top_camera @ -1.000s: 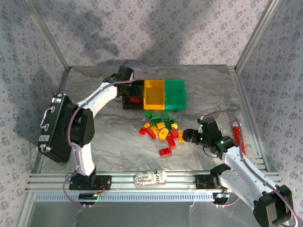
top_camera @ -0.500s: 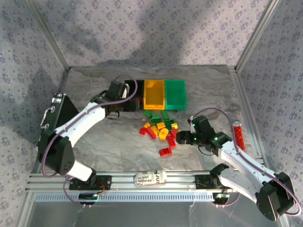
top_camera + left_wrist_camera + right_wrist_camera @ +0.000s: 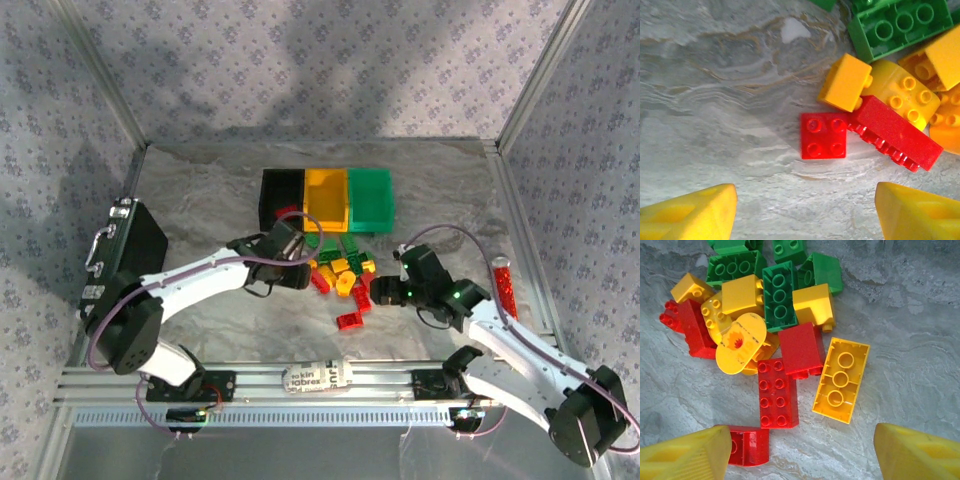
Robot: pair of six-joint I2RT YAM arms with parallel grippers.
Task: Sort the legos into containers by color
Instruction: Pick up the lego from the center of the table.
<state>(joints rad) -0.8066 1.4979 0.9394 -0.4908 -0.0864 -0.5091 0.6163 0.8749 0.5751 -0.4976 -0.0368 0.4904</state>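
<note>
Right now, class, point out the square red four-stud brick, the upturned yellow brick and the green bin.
square red four-stud brick (image 3: 823, 136): left wrist view, centre of its studded top.
upturned yellow brick (image 3: 841, 380): right wrist view, middle of its hollow underside.
green bin (image 3: 371, 218): top external view, its near wall.

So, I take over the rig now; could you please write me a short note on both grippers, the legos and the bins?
Left gripper: open, holds nothing, above a red square brick at the edge of the legos.
Right gripper: open, holds nothing, above the heap's other side.
Legos: heaped just in front of the bins.
Done: one red piece seems to lie in the black bin.
Left: nearly all red, yellow and green bricks.
</note>
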